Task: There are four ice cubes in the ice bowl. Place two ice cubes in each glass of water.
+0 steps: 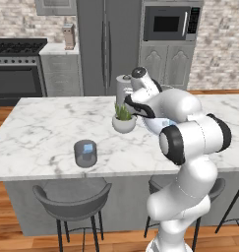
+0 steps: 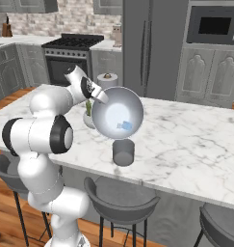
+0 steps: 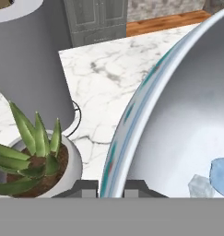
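Note:
My gripper (image 3: 111,190) is shut on the rim of the ice bowl (image 3: 178,120), one fingertip on each side of the grey-blue edge. The bowl (image 2: 119,110) hangs tilted above the counter, its pale inside turned toward the right base camera. Pale-blue ice cubes (image 3: 218,177) lie low inside it, and the ice cubes (image 2: 123,125) are also visible in the right base view. A dark-grey glass of water (image 2: 123,152) stands just below the bowl near the counter's front edge. In the left base view the glass (image 1: 85,153) has a pale-blue patch at its top. My gripper (image 1: 128,103) is beside the plant.
A small white pot with a green plant (image 3: 37,156) stands right beside the bowl's rim. Behind it rises the paper-towel roll (image 3: 30,69). The marble counter (image 1: 37,133) stretches left and right. Bar stools (image 1: 72,202) stand under the front edge.

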### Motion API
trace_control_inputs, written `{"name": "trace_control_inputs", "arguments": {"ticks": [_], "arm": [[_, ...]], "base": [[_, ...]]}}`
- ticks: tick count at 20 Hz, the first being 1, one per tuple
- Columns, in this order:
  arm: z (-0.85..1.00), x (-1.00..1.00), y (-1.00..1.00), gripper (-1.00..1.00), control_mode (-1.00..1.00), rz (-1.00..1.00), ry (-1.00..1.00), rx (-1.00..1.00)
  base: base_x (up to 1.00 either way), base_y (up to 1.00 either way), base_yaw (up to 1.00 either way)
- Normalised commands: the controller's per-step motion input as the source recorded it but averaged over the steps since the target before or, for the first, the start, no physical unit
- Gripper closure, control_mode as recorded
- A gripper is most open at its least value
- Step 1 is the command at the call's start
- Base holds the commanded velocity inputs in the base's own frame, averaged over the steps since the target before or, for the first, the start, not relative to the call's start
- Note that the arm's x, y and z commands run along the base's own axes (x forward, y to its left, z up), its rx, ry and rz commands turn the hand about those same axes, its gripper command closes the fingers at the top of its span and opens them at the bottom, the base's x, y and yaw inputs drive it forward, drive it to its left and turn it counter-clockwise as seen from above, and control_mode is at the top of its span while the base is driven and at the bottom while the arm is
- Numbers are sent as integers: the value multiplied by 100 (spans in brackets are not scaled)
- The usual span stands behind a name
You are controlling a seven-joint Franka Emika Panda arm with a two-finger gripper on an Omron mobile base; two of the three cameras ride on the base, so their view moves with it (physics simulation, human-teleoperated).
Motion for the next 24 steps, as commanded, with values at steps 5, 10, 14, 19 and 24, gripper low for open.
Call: {"name": "trace_control_inputs", "arguments": {"ticks": [5, 10, 14, 19, 24], "arm": [[0, 2, -3, 100, -100, -3, -2, 0], [0, 5, -1, 100, -100, -3, 0, 0], [0, 10, -5, 100, -100, -3, 0, 0], [0, 11, -16, 100, -100, -3, 0, 0], [2, 9, -5, 100, -100, -2, -2, 0]], "base": [[0, 0, 0], [0, 0, 0], [0, 0, 0], [0, 0, 0], [0, 0, 0]]}}
